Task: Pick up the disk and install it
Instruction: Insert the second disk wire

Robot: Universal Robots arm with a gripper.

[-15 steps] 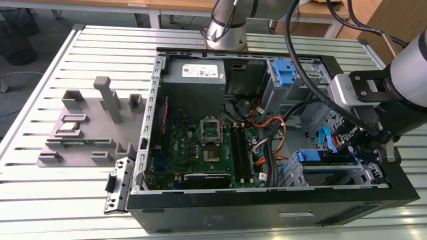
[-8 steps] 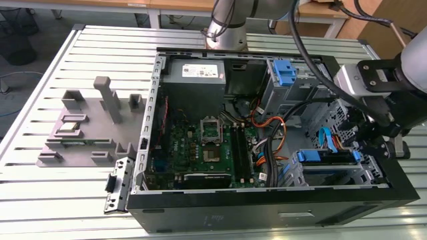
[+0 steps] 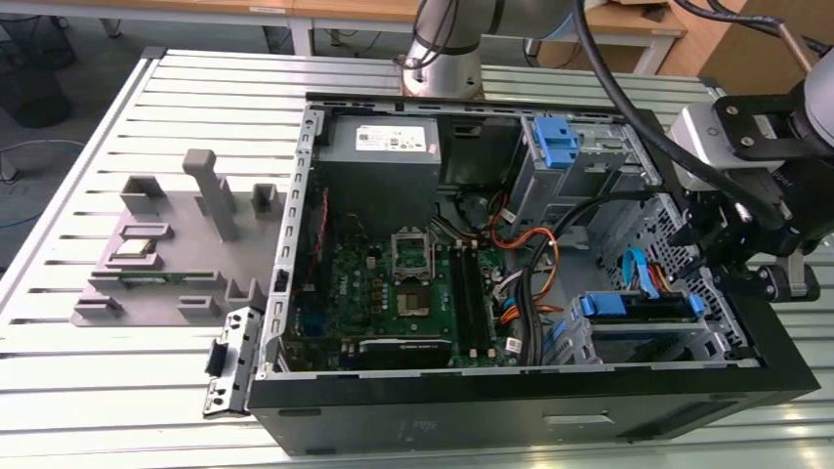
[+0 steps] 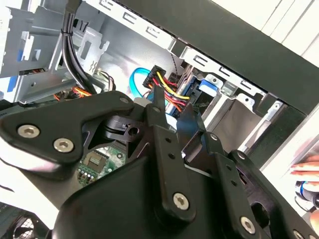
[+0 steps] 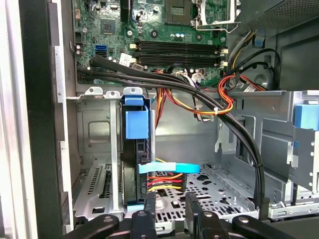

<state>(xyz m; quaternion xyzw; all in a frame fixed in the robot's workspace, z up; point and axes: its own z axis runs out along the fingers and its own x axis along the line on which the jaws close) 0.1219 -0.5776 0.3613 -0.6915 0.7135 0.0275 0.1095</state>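
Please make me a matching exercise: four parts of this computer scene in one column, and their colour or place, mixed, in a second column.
1. disk
2. power supply
3. motherboard
4. grey fixture

A. green board
B. on the slatted table, outside the computer case
C. seated in a drive bay, blue bracket on it
D. grey box, white sticker

Pairs: 1-C, 2-D, 3-A, 4-B

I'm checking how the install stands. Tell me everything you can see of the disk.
The disk stands on edge in the grey metal drive cage, framed by its blue plastic bracket, whose broad blue tab faces outward. Its body looks dark and flat. A light blue cable and red-yellow-black wires meet its end. The pincer hovers close beside that end, its fingers apart, gripping nothing.
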